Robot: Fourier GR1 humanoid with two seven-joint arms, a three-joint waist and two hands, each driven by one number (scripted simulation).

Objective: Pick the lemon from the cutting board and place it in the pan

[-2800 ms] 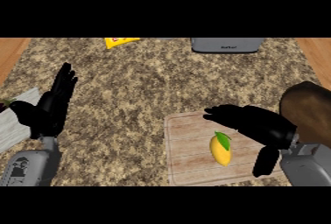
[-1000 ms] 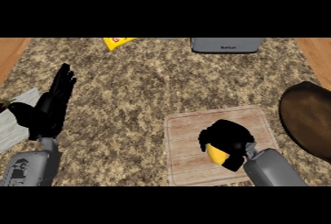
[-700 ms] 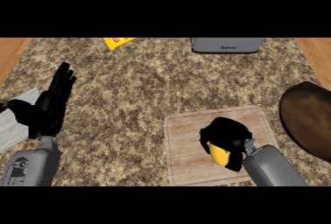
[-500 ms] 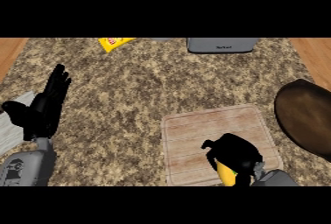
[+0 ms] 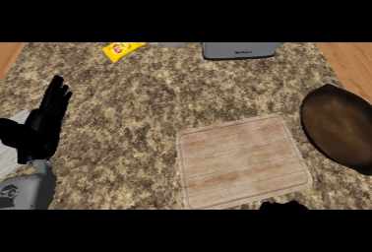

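So the cutting board (image 5: 243, 162) sits bare on the speckled surface (image 5: 160, 98), no lemon showing anywhere in the head view. The right hand (image 5: 283, 205) is just a black sliver at the bottom edge, right at the board's 6 o'clock, so I can't tell how its fingers stand or whether it's got anything. The pan (image 5: 341, 128) is over at the board's 3 o'clock, nothing in it. The left hand (image 5: 44, 123) rests open at 9 o'clock, fingers up, holding nothing.
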